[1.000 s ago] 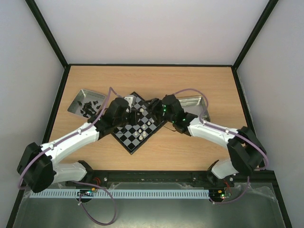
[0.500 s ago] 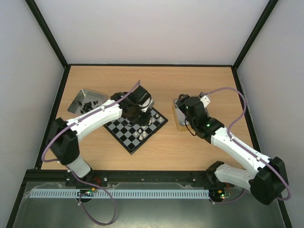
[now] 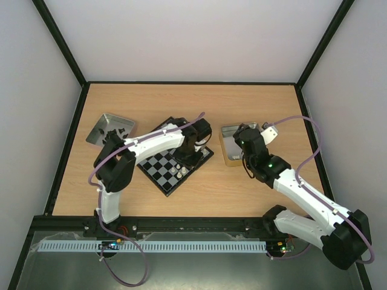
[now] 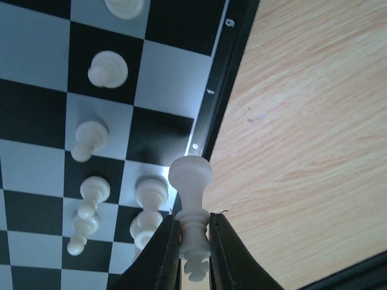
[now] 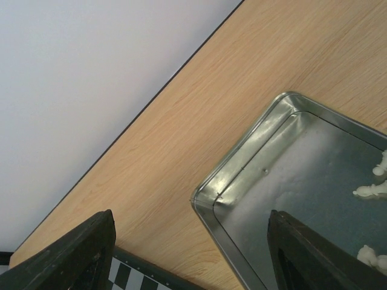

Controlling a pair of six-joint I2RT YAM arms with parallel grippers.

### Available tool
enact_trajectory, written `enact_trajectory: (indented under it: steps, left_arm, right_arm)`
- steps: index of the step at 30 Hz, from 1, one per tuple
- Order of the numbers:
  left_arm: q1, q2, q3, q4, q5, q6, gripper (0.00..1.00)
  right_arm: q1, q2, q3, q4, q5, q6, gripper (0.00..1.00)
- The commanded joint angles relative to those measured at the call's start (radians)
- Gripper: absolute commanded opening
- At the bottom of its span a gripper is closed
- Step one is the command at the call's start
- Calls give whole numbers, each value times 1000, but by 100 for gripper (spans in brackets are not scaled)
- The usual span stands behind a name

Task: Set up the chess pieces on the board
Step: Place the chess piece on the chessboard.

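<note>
A white chess piece (image 4: 190,181) is clamped in the left gripper (image 4: 193,232), right at the black rim of the board (image 4: 164,77). Farther ahead on that rim, a figure like a 9 is printed. The right gripper (image 5: 188,241) is spread wide over the corner of a metal tray (image 5: 239,181).

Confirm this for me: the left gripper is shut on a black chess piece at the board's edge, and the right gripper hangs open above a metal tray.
Not quite: the colour is wrong. The left wrist view shows the left gripper shut on a white chess piece, not a black one, at the edge of the board. The right gripper does hang open above the metal tray.
</note>
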Motion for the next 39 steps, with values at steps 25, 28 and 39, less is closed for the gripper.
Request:
enact_trajectory:
  steps: [25,28,39]
  left_arm:
    - [16,100,85,-34,-91,13,30]
    - [16,89,82,-19,-78,11,28]
    - [35,73,50,8,-90,-2,21]
  right_arm:
    - [-5,-20,-48,-5,20,8,69]
    - [-5,-22,-48,-6,21,7,69]
    - [-5,-26,-50,-10,23,7,69]
